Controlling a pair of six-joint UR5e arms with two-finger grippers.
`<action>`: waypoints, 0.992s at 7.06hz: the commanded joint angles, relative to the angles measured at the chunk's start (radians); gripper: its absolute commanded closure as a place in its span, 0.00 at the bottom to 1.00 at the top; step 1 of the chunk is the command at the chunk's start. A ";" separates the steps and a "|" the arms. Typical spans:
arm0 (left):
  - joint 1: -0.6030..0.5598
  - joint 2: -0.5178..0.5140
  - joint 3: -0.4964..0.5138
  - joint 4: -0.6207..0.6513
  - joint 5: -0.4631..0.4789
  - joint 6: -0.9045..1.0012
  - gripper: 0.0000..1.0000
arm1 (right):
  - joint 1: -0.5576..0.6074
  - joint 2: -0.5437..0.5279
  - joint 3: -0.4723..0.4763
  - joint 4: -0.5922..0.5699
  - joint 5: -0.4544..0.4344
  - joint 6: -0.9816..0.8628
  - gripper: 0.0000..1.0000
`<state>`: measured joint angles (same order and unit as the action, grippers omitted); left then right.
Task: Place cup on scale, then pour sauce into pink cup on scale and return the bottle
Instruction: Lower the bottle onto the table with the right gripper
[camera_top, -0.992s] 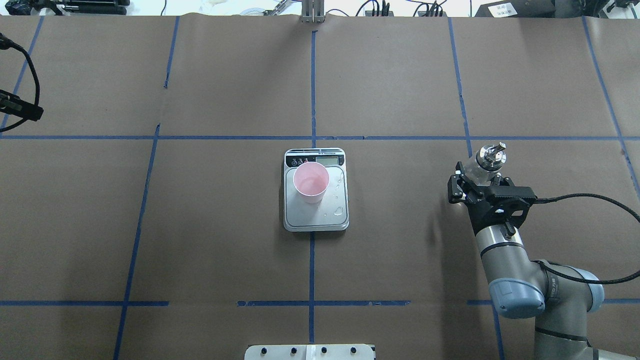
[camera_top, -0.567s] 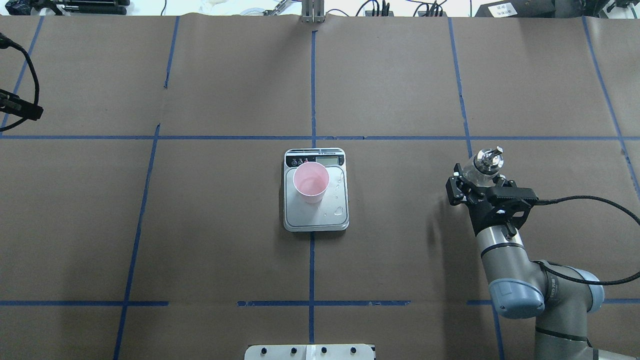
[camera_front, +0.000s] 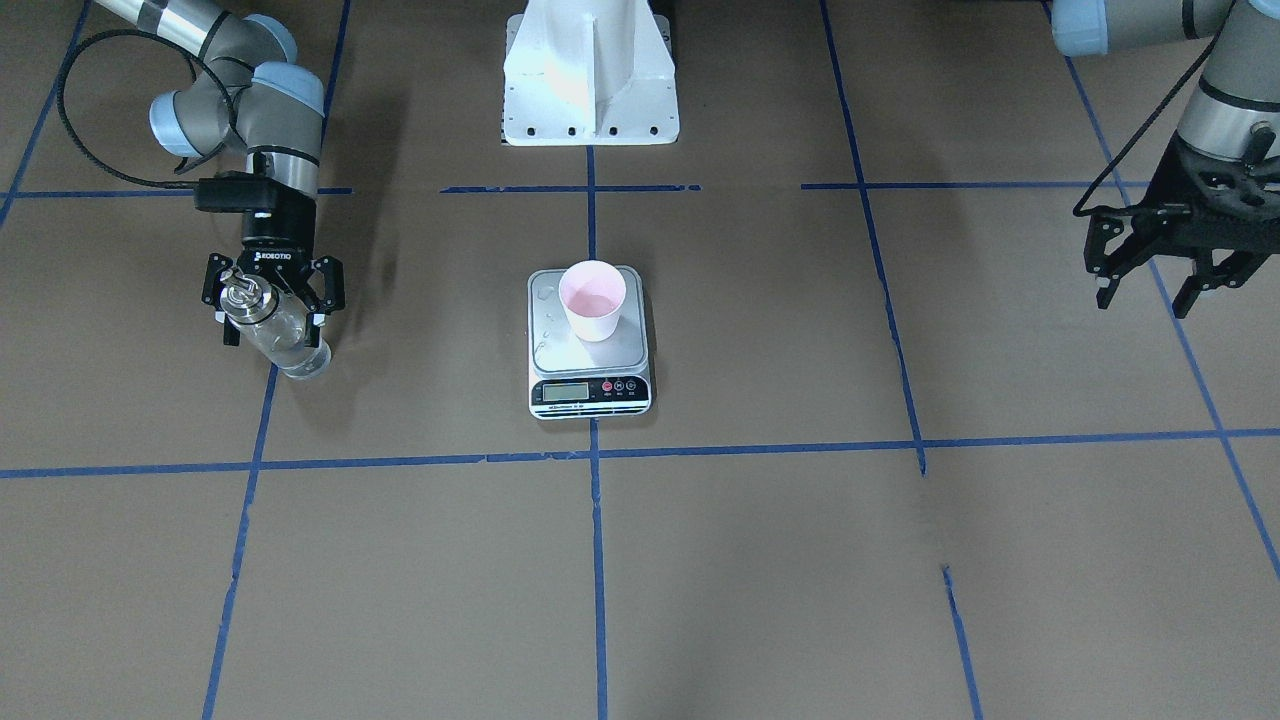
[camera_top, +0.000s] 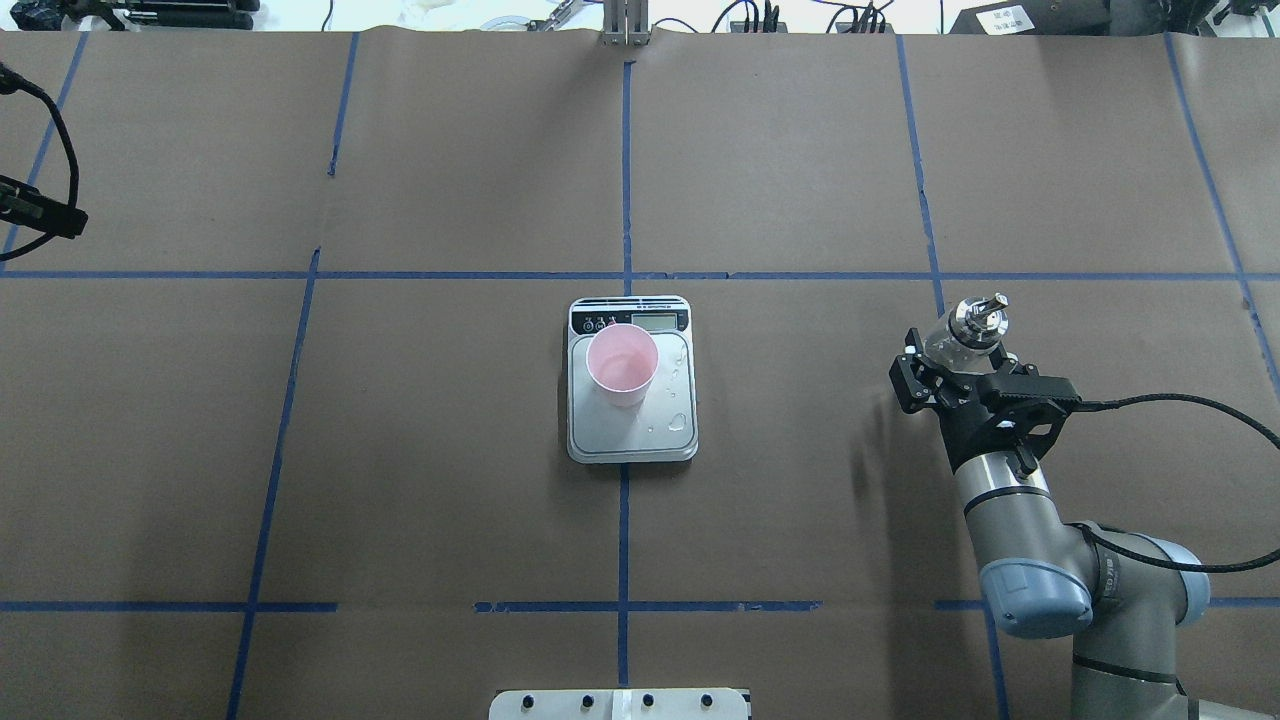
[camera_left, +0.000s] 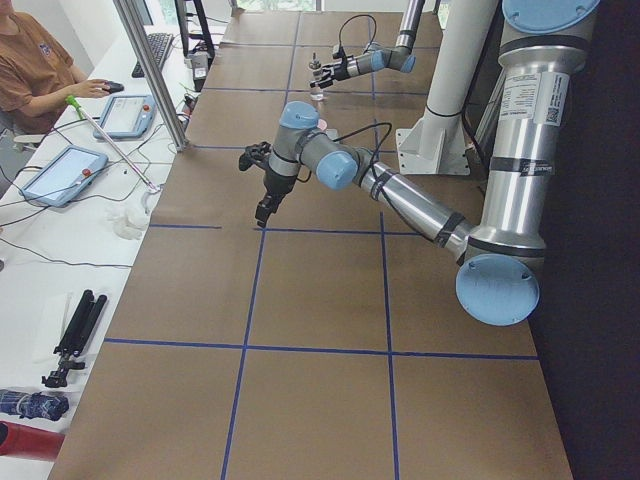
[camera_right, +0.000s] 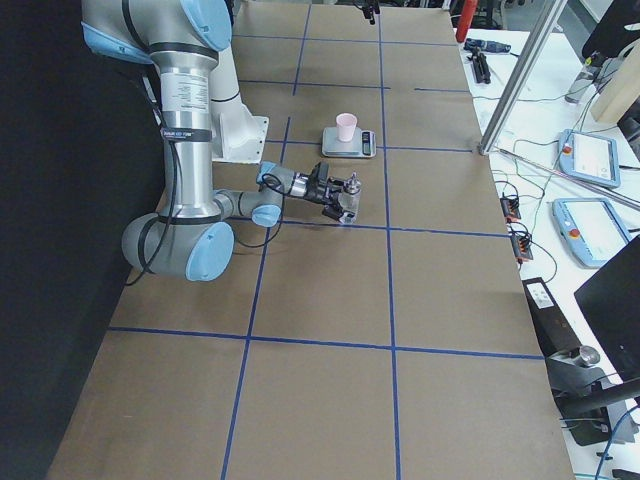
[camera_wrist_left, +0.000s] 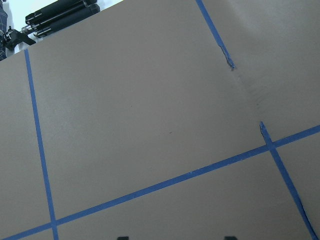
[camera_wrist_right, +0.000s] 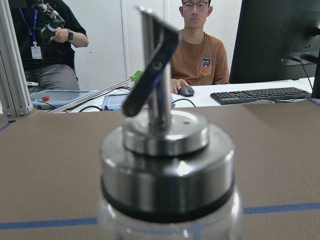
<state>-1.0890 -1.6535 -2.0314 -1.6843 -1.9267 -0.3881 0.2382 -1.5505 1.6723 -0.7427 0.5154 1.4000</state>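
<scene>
The pink cup (camera_top: 622, 362) stands upright on the scale (camera_top: 640, 437), toward its display end; it also shows in the front view (camera_front: 592, 298). Drops of liquid (camera_top: 678, 422) lie on the steel platform. My right gripper (camera_top: 950, 358) is open around the glass bottle (camera_top: 977, 318), upright at the table's right side with its base low at the table (camera_front: 288, 342). Clear sauce (camera_front: 298, 355) sits in its lower part. The silver cap and spout fill the right wrist view (camera_wrist_right: 167, 165). My left gripper (camera_front: 1148, 290) hangs open and empty at the far left.
The white robot base (camera_front: 590, 70) stands at the robot's edge of the table. Blue tape lines cross the brown paper. Operators sit beyond the table's far edge (camera_wrist_right: 202, 50), with tablets and cables on the side bench (camera_left: 60, 170).
My right gripper and the bottle have barely moved. The cup, the scale and the left arm have stayed put.
</scene>
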 joint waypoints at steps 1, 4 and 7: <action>0.000 0.000 0.000 0.002 0.000 0.000 0.29 | -0.013 -0.011 0.007 0.022 -0.006 -0.001 0.00; -0.002 0.003 -0.003 0.002 0.000 0.000 0.29 | -0.054 -0.014 0.007 0.072 -0.011 -0.003 0.00; -0.003 0.011 -0.020 0.003 0.000 -0.002 0.29 | -0.114 -0.107 0.009 0.185 -0.026 -0.004 0.00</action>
<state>-1.0912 -1.6445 -2.0471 -1.6817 -1.9267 -0.3891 0.1486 -1.6119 1.6811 -0.6214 0.4911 1.3971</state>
